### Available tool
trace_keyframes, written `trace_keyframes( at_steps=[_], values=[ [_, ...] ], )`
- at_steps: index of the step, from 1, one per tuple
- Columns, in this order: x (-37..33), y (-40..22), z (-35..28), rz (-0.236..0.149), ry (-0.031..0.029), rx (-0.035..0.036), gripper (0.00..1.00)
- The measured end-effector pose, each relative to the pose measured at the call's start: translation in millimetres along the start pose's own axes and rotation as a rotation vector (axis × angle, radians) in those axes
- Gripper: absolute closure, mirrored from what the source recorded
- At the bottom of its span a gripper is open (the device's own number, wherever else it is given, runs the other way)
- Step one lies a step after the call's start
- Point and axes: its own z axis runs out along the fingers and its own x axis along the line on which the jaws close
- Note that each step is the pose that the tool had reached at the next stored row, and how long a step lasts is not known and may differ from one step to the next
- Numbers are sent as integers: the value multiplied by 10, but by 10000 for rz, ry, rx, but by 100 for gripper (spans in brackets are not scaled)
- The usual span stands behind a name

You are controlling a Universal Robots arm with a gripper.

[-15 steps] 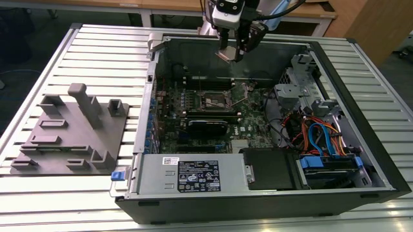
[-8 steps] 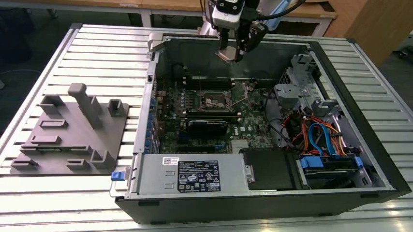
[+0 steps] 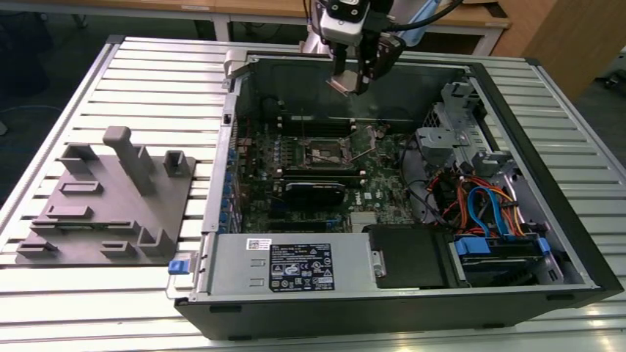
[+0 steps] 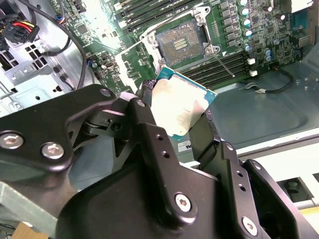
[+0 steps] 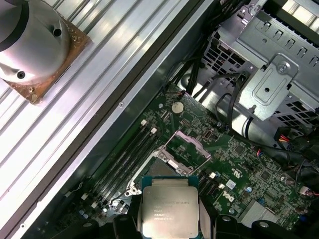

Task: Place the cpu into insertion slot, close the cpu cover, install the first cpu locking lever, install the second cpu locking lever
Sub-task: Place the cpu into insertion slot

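Jaws of the black gripper [image 3: 352, 79] are clamped on two opposite edges of the small flat square cpu with a silver-grey metal top [image 4: 179, 107], carrying it in the upper middle of the exterior view. Beneath it, on the slatted metal counter [image 3: 146, 73], stands the open black computer case [image 3: 547, 125], and on its green motherboard [image 3: 386, 202] the small square dark insertion slot with a silvery rim [image 3: 326, 152] lies uncovered near the frame's centre. Light, stiff and slick-topped, the chip probably has a fragile contact face, so gripping it by the edges seems right.
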Motion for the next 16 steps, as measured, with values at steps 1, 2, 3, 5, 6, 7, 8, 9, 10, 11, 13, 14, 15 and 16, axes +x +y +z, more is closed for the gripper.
trace_keyframes(
  at_steps=[1,2,3,5,6,7,8,9,10,11,13,14,15,16],
  values=[
    [0,0,1,31,-3,0,46],
    [0,-1,3,60,-5,-1,46],
    [0,-1,4,84,-7,-1,46],
    [1,-3,6,148,-13,-2,46],
    [1,-3,7,178,-15,-3,46],
    [2,-3,8,207,-17,-3,46],
    [2,-3,9,237,-20,-5,46],
    [2,-4,9,275,-23,-5,46],
    [2,-4,9,318,-27,-5,46],
    [2,-4,10,365,-30,-7,46],
    [2,-4,11,472,-39,-9,46],
    [2,-4,11,496,-41,-10,46],
    [2,-4,11,512,-42,-10,46],
    [2,-4,11,526,-44,-9,46]
  ],
)
